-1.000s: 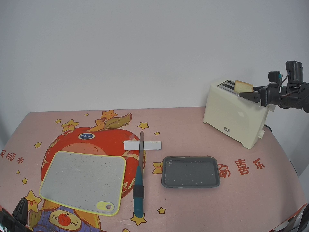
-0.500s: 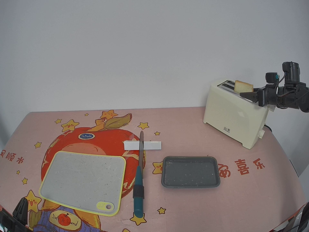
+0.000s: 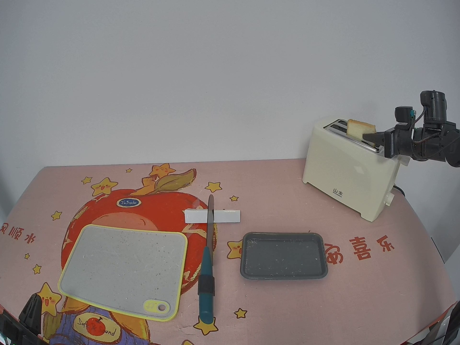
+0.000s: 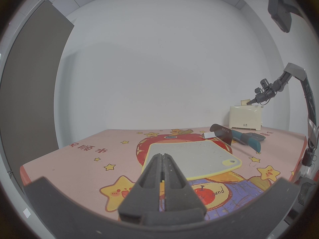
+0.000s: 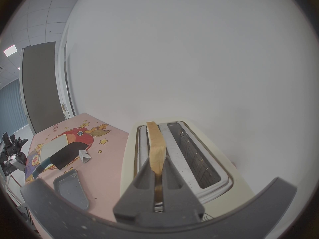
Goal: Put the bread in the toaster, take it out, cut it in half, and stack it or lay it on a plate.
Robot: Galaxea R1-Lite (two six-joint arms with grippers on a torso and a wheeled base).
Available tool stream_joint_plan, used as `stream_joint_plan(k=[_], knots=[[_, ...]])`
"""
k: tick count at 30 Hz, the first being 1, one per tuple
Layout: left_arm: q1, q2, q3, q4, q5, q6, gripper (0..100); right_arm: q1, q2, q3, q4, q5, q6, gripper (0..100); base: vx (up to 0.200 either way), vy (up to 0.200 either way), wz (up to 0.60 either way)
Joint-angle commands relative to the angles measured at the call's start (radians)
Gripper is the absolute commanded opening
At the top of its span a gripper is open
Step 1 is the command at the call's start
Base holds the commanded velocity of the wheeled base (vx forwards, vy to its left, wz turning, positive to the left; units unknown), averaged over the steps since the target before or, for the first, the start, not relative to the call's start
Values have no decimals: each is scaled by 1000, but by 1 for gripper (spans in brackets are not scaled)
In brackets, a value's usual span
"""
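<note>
Tan bread [image 5: 156, 146] stands upright in a slot of the toaster [image 5: 130, 170]. Seen edge-on from the right wrist, its near edge is pinched by the right end effector [image 5: 158, 170]. The head view adds the board [image 3: 124, 269], knife [image 3: 207, 274] and plate [image 3: 283, 236] on the worktop [image 3: 287, 192], well apart from the toaster. The left wrist view shows the left end effector [image 4: 162, 163] with fingers pressed together, low before the board.

The lower part of the bread [image 5: 156, 146] is hidden inside the toaster [image 5: 212, 183] and behind the right end effector [image 5: 159, 167].
</note>
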Motion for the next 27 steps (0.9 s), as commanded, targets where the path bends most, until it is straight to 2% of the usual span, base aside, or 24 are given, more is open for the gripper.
stream_joint_plan(k=[1, 5, 7, 9, 23, 27], knots=[[0, 1, 16, 0, 1, 0, 0, 1, -19, 0, -1, 1, -1, 0, 0, 0, 0], [0, 1, 16, 0, 1, 0, 0, -1, -40, -29, -3, 1, 2, 0, 0, 0, 0], [0, 1, 16, 0, -1, 0, 0, -2, -59, -104, 17, 1, 18, 0, 0, 0, 0], [0, 1, 16, 0, 1, 0, 0, -2, -66, -140, 20, -2, 32, 0, 0, 0, 0], [0, 1, 16, 0, 1, 0, 0, 12, -171, -130, 34, -19, 32, 0, 0, 0, 0], [0, 1, 16, 0, -1, 0, 0, 35, -215, -103, 36, -19, 33, 0, 0, 0, 0]])
